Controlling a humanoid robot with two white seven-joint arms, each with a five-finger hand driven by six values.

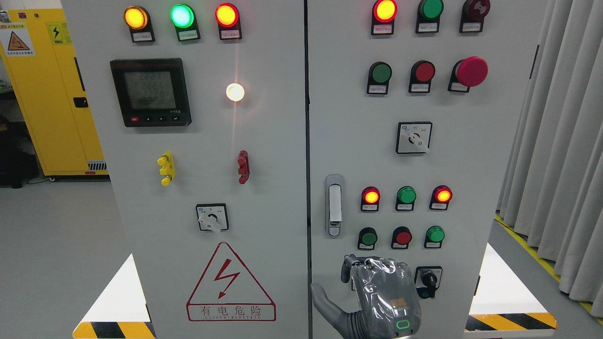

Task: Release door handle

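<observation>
Looking at the big grey cabinet (264,155), we see its door handle (334,205) a little right of the middle. It is a tall, thin, shiny metal bar set in an oval frame, and it lies flat against the right door. Nothing is touching it.

Our hand (381,294) sits at 5 o'clock from the handle, well below it, down at the bottom edge. It wears a grey, crinkly plastic cover with a small green light on the back. The fingers (372,264) are curled shut and the thumb (325,301) sticks out at 9 o'clock. It holds nothing. It is our right hand.

We think the letting-go step is about done, since the hand is off the handle. The next move only needs the hand to pull back without bumping the round red and green buttons (403,237) just above it or the black knob (428,281) at 3 o'clock.
</observation>
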